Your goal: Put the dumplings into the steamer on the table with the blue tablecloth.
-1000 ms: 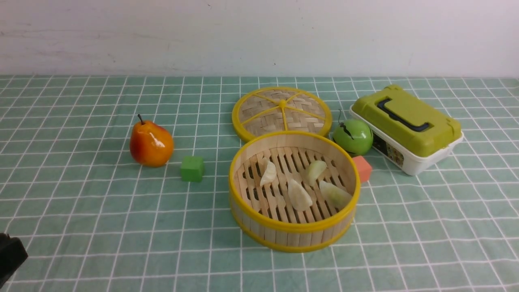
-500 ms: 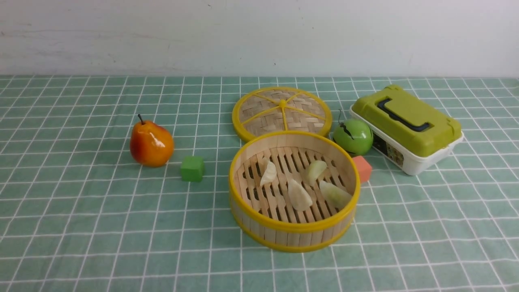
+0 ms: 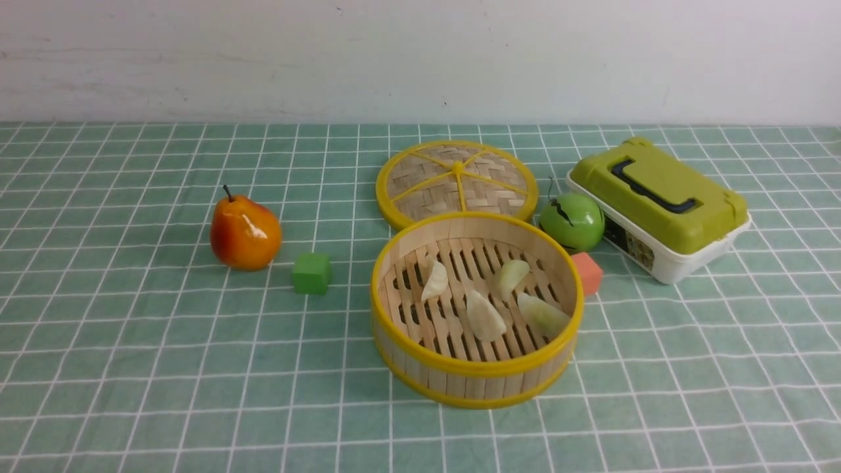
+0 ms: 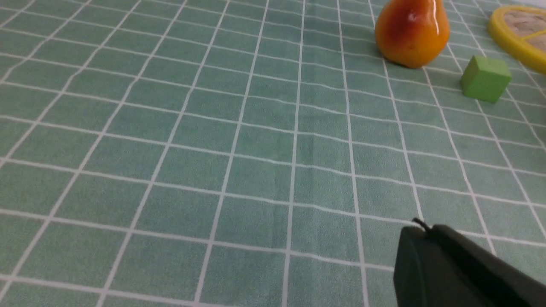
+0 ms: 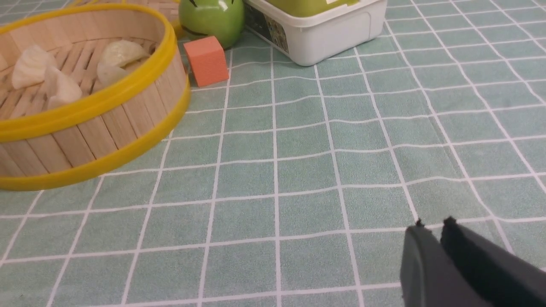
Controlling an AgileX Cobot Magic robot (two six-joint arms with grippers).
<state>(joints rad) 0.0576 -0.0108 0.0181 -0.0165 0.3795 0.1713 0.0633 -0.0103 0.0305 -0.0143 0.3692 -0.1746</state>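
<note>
The round bamboo steamer (image 3: 473, 374) stands mid-table on the teal gridded tablecloth (image 3: 131, 368). Several pale dumplings lie on its slatted floor, among them one (image 3: 435, 281), another (image 3: 485, 316) and a greenish one (image 3: 543, 314). The steamer (image 5: 94, 123) and dumplings (image 5: 64, 87) also show in the right wrist view. Neither gripper shows in the front view. My left gripper (image 4: 424, 228) is shut and empty over bare cloth, far from the steamer. My right gripper (image 5: 433, 224) is shut and empty over the cloth, apart from the steamer.
The woven yellow-rimmed lid (image 3: 456, 180) lies behind the steamer. A green apple (image 3: 571, 221), an orange cube (image 3: 587, 272) and a green-lidded white box (image 3: 657, 207) stand to its right. A pear (image 3: 244, 231) and a green cube (image 3: 311, 272) stand to its left.
A dark arm part at the front view's lower left edge one second ago has left the view. Nothing on the table has moved.
</note>
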